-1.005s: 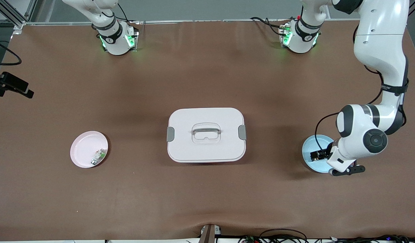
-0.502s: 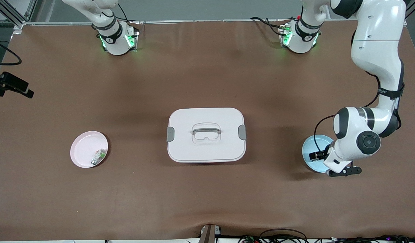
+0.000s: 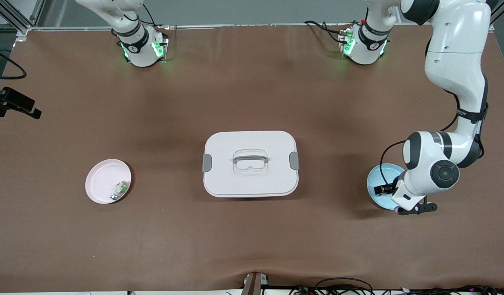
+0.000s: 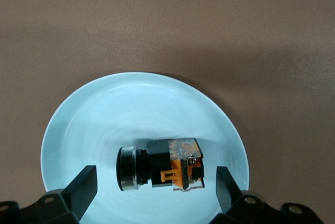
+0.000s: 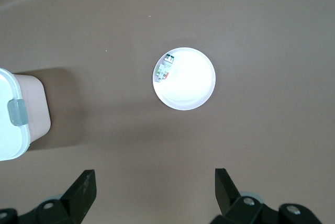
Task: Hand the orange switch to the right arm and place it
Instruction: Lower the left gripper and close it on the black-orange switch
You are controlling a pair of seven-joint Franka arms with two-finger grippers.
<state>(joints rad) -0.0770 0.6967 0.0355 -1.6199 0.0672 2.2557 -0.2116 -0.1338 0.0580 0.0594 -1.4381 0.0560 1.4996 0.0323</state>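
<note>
Brown table [image 3: 252,229], wide, both arm bases along the edge farthest from the front camera. Left arm [image 3: 457,61] reaches down toward its own end of the table; right arm [image 3: 125,24] waits, only its base, lower links and gripper showing in the front view. White box [image 3: 250,163] at table centre, lid on, grey latches at both short ends, handle lying flat in the lid. Pink plate [image 3: 100,180] toward the right arm's end, about as near the front camera as the box; blue plate [image 3: 378,178] toward the left arm's end, partly covered by the left wrist. Left gripper [image 4: 156,192] hangs low over the blue plate, fingers [image 4: 79,188] spread wide, one on each side of the switch [image 4: 162,164], not touching it, nothing held. Switch lies on its side in the blue plate [image 4: 94,114], near the middle, black body with orange face and a dark round collar at one end; in the front view it is hidden. Right gripper [image 5: 156,192] is high above the table, fingers spread wide, empty, looking down on the pink plate [image 5: 191,85]. Small white-and-green part [image 3: 119,190] rests in the pink plate against the rim, on the side toward the box.
</note>
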